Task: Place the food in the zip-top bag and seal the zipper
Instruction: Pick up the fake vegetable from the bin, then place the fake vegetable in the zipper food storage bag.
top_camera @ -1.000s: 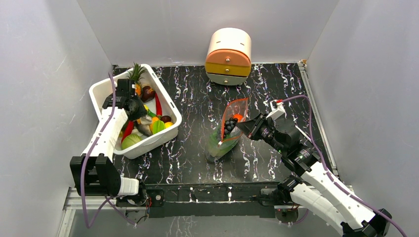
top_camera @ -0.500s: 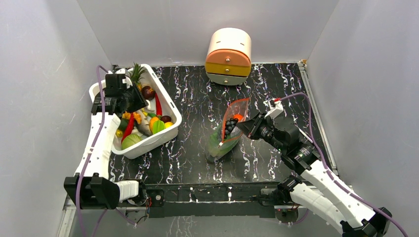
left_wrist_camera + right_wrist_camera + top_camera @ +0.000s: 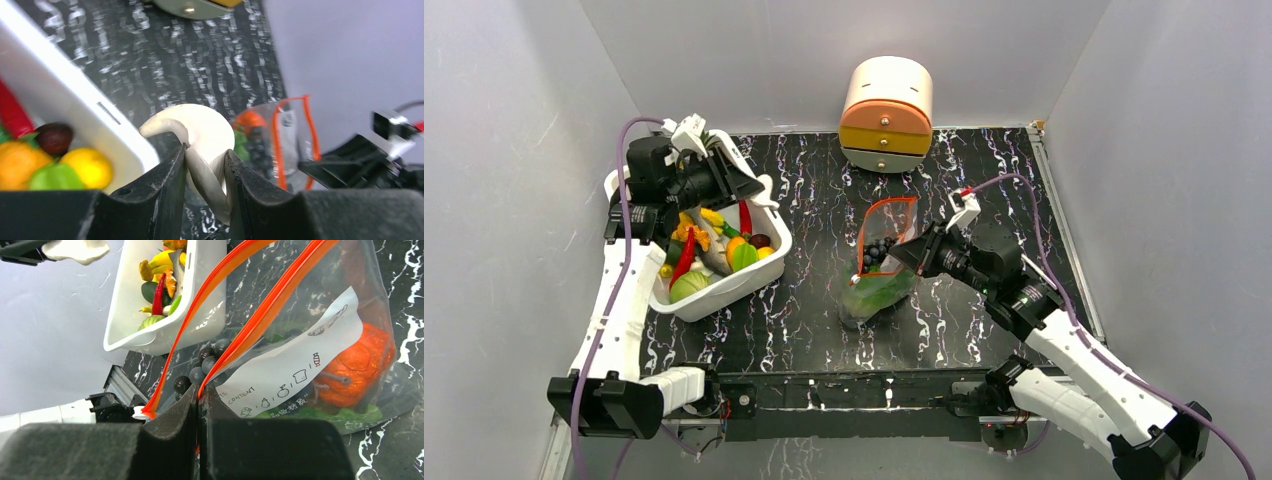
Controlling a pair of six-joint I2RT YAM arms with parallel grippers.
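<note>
Black white-veined tabletop point(image 3: 824, 210) was walled by grey panels point(image 3: 754, 50). Bare surface lay between the white rectangular tub point(image 3: 724, 290) at left and the clear crinkly zip-top bag point(image 3: 882, 255) at centre. A round cream-and-orange drawer unit point(image 3: 887, 100) stood at the back edge. The bag stood mouth-up, long axis leaning toward the back wall, red-orange zipper strip point(image 3: 270, 305) parted. The right gripper point(image 3: 197, 395) was pinched tight on its rim. The left gripper point(image 3: 205, 160), jaws partly apart, clamped a pale cream curved toy piece point(image 3: 200, 130) above the tub's right edge; what this piece was could not be told. A round orange fruit point(image 3: 362, 362) and dark grapes point(image 3: 200, 370) showed inside the bag.
</note>
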